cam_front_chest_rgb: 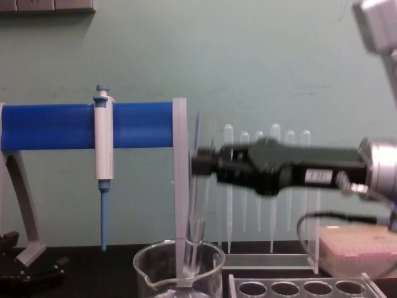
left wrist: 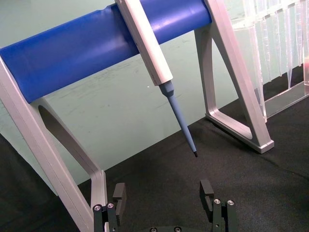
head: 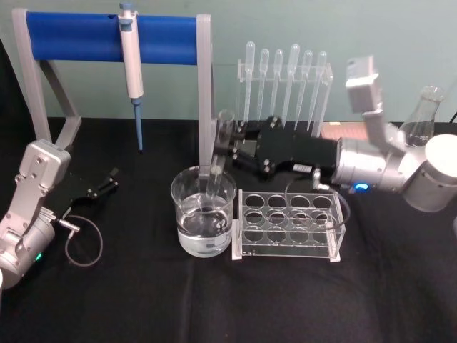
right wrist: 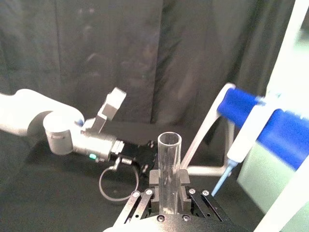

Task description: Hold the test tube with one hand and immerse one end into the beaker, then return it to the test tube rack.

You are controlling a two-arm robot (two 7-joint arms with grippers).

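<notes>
Left gripper (head: 107,181) parked on the black table (head: 128,300) at far left, fingers spread, holding nothing. Next over, beaker (head: 203,214) with water; test tube (head: 220,153) stands upright in it, lower end in the water. Right gripper (head: 227,148) pinches the tube's upper part. Risk: lifting off-vertical could knock the tube against the beaker rim, tipping or cracking it.

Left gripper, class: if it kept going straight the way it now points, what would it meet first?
Probably the blue-tipped pipette hanging from the blue-barred stand; the open left gripper faces its tip, though depth is unclear and it might pass underneath.
</notes>
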